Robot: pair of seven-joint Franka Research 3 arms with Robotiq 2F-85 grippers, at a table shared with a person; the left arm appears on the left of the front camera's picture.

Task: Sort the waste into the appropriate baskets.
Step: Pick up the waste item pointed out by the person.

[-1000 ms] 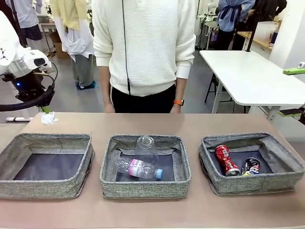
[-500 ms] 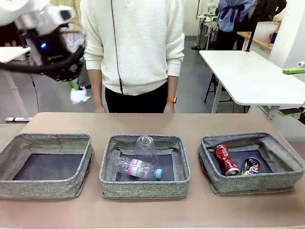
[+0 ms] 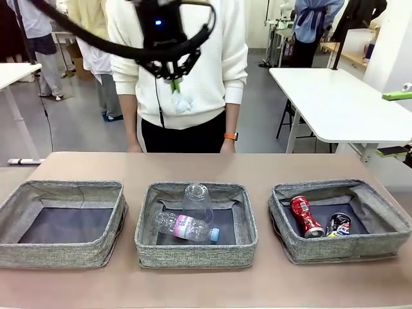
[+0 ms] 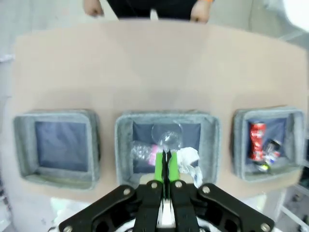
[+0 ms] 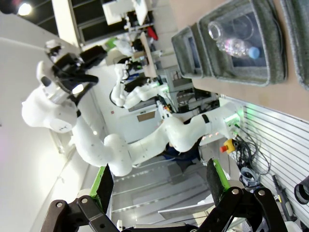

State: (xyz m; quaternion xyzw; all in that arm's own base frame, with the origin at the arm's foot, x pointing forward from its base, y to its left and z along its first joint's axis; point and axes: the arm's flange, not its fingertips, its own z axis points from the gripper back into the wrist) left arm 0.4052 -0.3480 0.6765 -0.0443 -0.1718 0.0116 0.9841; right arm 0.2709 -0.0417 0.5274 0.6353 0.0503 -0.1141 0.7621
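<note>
Nearest, front row: three low square bins of grey woven fabric are set side by side on the brown table (image 3: 270, 164), near its close edge.
Left bin (image 3: 61, 222): a dark flat bottom is seen, with nothing resting on it.
Middle bin (image 3: 196, 224): a clear plastic cup (image 3: 197, 198) is lying over a clear bottle with pink label and blue cap (image 3: 185, 226), the two touching.
Right bin (image 3: 341, 219): a red soda can (image 3: 306, 216) is lying beside a dark crushed can (image 3: 338, 224).
Right gripper (image 5: 159, 181): the jaws are spread wide with nothing between the green pads; the middle bin and the bottle are seen past them, tilted sideways.
Left gripper (image 3: 174, 82): it is held high above the table, over the middle bin and in front of the person's white sweater (image 3: 177, 58); the jaws are pinched together on a crumpled white paper wad (image 3: 181, 101).
Paper wad, left wrist view: it is seen hanging beside the green pads (image 4: 158, 166), over the middle bin below.
Far side: the person is standing at the far table edge, both hands down.
</note>
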